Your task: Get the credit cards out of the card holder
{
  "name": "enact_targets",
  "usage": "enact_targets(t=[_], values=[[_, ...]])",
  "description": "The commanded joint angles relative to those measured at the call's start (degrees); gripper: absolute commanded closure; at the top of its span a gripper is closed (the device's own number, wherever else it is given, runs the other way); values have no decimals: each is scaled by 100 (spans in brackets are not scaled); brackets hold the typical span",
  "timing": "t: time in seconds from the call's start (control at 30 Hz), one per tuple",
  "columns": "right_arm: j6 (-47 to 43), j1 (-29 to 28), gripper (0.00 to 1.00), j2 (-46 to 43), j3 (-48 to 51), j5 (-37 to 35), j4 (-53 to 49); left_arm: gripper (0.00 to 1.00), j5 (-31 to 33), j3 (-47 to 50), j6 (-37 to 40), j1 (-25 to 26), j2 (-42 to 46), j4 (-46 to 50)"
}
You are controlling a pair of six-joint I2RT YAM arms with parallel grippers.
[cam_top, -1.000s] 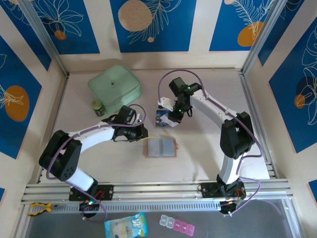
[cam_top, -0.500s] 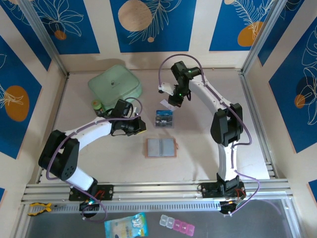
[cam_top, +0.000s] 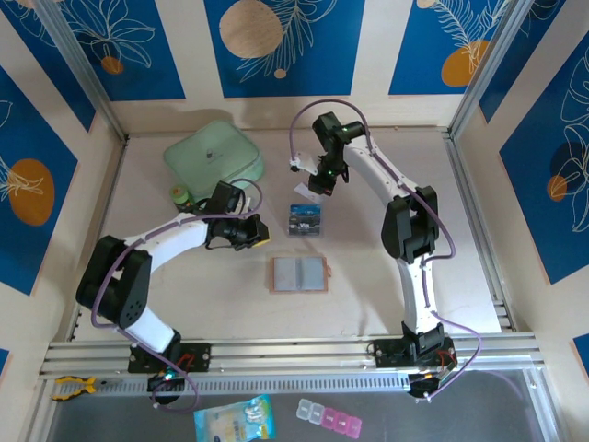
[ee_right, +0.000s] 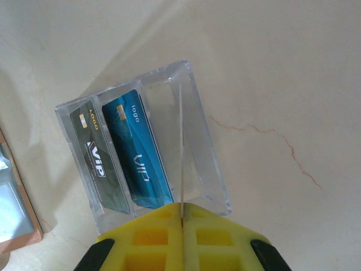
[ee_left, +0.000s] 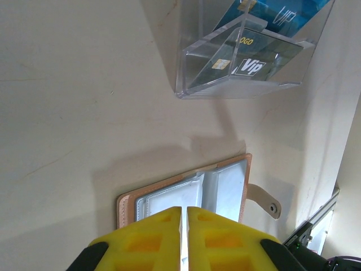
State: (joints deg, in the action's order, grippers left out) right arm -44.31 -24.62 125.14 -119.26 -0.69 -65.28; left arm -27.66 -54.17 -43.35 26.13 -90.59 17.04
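Note:
The tan-pink card holder (cam_top: 299, 274) lies open on the table, its grey pockets (ee_left: 225, 186) facing up and its snap tab out to the side. Behind it a clear plastic stand (cam_top: 306, 219) holds two credit cards, a dark one (ee_right: 93, 164) and a blue one (ee_right: 138, 155); its third slot is free. My right gripper (ee_right: 182, 206) hangs above and behind the stand, shut on a credit card (ee_right: 181, 141) seen edge-on as a thin pale line. To the left of the card holder, my left gripper (ee_left: 184, 210) is slightly open with nothing visible in it.
A large mint-green zip case (cam_top: 213, 155) sits at the back left with a small green jar (cam_top: 181, 196) in front of it. Frame rails border the table on both sides. A packet (cam_top: 234, 419) and a pill box (cam_top: 329, 417) lie beyond the front rail.
My right gripper has risen from the stand and drawn back toward the far wall. My left gripper has shifted a little left and back, away from the card holder.

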Motion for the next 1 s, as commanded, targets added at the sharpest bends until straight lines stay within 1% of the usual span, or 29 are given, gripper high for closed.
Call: enact_targets(t=[0.0, 0.03, 0.1, 0.4, 0.6, 0.7, 0.8, 0.9, 0.97], values=[[-91, 42, 88, 168, -114, 70, -123, 89, -140, -70, 82, -91, -70, 111], [-68, 51, 84, 160, -112, 52, -107, 88, -146, -74, 81, -94, -77, 112], [-27, 76, 82, 126, -114, 67, -75, 88, -150, -79, 83, -95, -79, 112], [197, 115, 82, -69, 35, -38, 293, 89, -166, -102, 64, -108, -83, 95], [778, 111, 82, -202, 122, 198, 531, 89, -254, -98, 49, -108, -99, 36], [1287, 97, 82, -464, 434, 382, 789, 88, -312, -79, 33, -99, -121, -9], [1988, 43, 82, -805, 912, 435, 1171, 88, -388, -35, 1, -69, -136, -101], [2821, -28, 83, -1197, 1480, 510, 1544, 89, -426, 18, -41, -6, -139, -198], [3600, -103, 83, -1439, 1861, 391, 1799, 89, -450, 81, -67, 54, -133, -282]])
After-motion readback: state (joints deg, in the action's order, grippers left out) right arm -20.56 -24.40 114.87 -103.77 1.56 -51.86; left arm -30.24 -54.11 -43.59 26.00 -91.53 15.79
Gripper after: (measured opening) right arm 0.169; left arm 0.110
